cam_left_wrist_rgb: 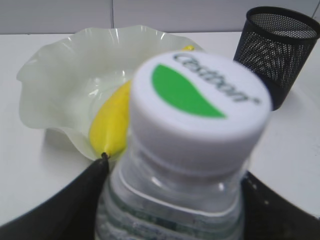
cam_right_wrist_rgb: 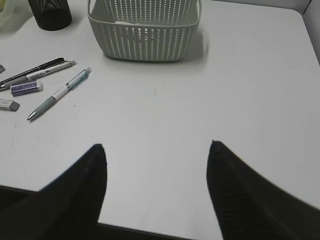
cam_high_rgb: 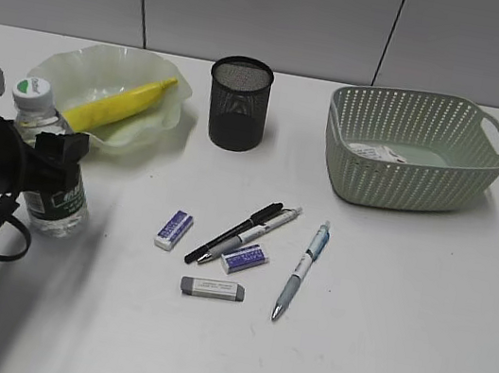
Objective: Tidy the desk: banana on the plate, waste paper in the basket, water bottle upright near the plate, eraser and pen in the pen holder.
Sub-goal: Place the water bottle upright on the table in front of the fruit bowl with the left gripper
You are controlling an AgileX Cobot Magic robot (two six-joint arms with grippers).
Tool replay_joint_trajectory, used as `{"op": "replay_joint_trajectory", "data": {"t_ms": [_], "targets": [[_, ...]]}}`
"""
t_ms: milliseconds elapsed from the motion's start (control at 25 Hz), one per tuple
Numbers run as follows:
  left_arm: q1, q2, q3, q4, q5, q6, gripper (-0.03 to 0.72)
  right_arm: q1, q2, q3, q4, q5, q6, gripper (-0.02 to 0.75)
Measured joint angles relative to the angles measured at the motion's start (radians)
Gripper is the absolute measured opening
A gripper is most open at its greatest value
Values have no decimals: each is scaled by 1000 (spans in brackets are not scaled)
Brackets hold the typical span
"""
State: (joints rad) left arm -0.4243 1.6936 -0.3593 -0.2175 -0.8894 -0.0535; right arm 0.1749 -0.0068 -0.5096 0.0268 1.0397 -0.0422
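Observation:
The water bottle (cam_high_rgb: pixel 36 100) stands upright on the desk (cam_high_rgb: pixel 377 342) just in front of the plate (cam_high_rgb: pixel 83 63). My left gripper (cam_high_rgb: pixel 49 155) is shut on it; in the left wrist view the fingers (cam_left_wrist_rgb: pixel 175 172) press both sides of the bottle (cam_left_wrist_rgb: pixel 200 100). The banana (cam_high_rgb: pixel 119 105) lies in the plate. The waste paper (cam_high_rgb: pixel 380 153) lies in the basket (cam_high_rgb: pixel 402 188). The pen holder (cam_high_rgb: pixel 237 103) stands between plate and basket. Three erasers (cam_high_rgb: pixel 173 229) and three pens (cam_high_rgb: pixel 302 270) lie in mid-desk. My right gripper (cam_right_wrist_rgb: pixel 157 147) is open and empty, and is out of the exterior view.
The right wrist view shows the basket (cam_right_wrist_rgb: pixel 145 35), the pen holder (cam_right_wrist_rgb: pixel 50 15), a blue pen (cam_right_wrist_rgb: pixel 60 92) and an eraser (cam_right_wrist_rgb: pixel 26 88) well ahead and to the left of the right gripper. The wall runs behind the desk.

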Motion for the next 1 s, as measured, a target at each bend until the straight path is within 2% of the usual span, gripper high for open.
{"op": "replay_joint_trajectory", "data": {"t_ms": [320,1000], "targets": [[0,34,-1,10,-52,0,504,0,0,0,0,0,0,499],[0,10,0,10,-30,0,525,0,0,0,0,0,0,499]]}}
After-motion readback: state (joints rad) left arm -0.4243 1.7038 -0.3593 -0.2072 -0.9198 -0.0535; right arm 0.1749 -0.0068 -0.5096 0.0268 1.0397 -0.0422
